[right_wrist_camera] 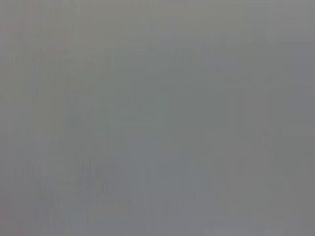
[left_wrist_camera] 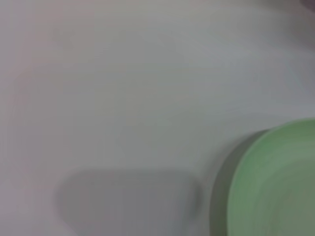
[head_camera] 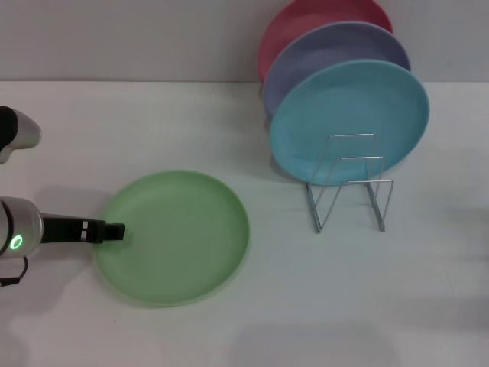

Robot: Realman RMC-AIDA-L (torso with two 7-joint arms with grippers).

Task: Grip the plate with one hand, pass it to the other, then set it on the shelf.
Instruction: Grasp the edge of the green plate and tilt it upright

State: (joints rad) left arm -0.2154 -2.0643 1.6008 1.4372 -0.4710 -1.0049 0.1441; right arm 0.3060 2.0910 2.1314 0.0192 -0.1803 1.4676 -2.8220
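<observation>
The left pincer (head_camera: 114,232) sits at the left rim of the green plate (head_camera: 174,237), low over the white surface (head_camera: 252,321). Whether its jaws are spread or closed on the rim cannot be told; only a dark tip shows in the head view, and the left wrist view shows just the plate's edge. The right pincer is not in view, and the right wrist view shows only blank grey.

The plate lies flat on the surface, left of centre and well apart from the wire rack (head_camera: 350,183). Being round, it has no long axis; its open face points up. The rack stands to the right, holding a blue plate (head_camera: 349,122), a lavender plate (head_camera: 328,53) and a pink plate (head_camera: 306,23) upright. The front loops of the rack appear to be free.

Assessment: the step in hand is the first grip. To do it well, one jaw should slide under the rim and one rest above it, biting deep enough that the plate does not tilt or slip when lifted. The lift should be level, leaving the far rim clear for the other arm to take.
</observation>
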